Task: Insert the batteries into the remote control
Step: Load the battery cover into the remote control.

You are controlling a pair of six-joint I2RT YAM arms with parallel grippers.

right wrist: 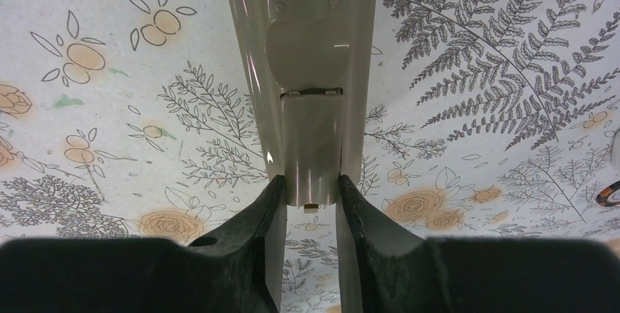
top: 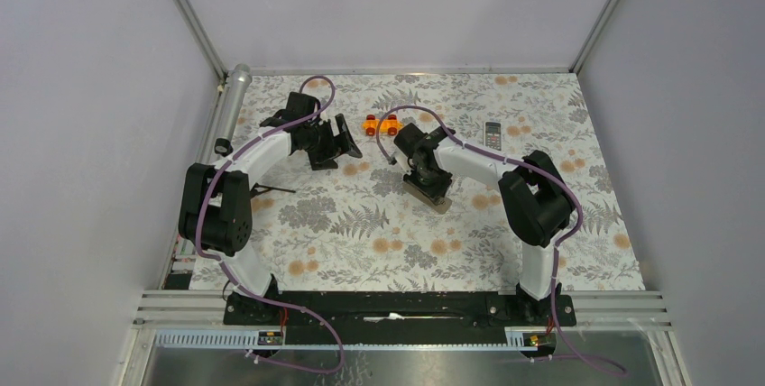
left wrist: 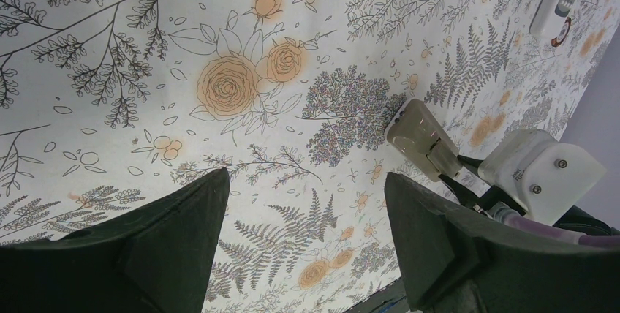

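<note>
Gripping the remote control point(right wrist: 307, 50) mid-table, the right gripper point(right wrist: 311, 185) has its fingers pinched on the grey-brown back, right at the battery cover end. The left gripper point(left wrist: 305, 178) hangs over the flowery table point(top: 361, 242), jaws wide apart and empty. An orange toy car sits near the far edge, beyond the two grippers. A second white remote point(top: 493, 133) lies further right.

The back of the remote control point(right wrist: 307, 72) is smooth glossy plastic, the right hand point(right wrist: 311, 189) matt grainy black, the desk point(right wrist: 110, 130) matt.
</note>
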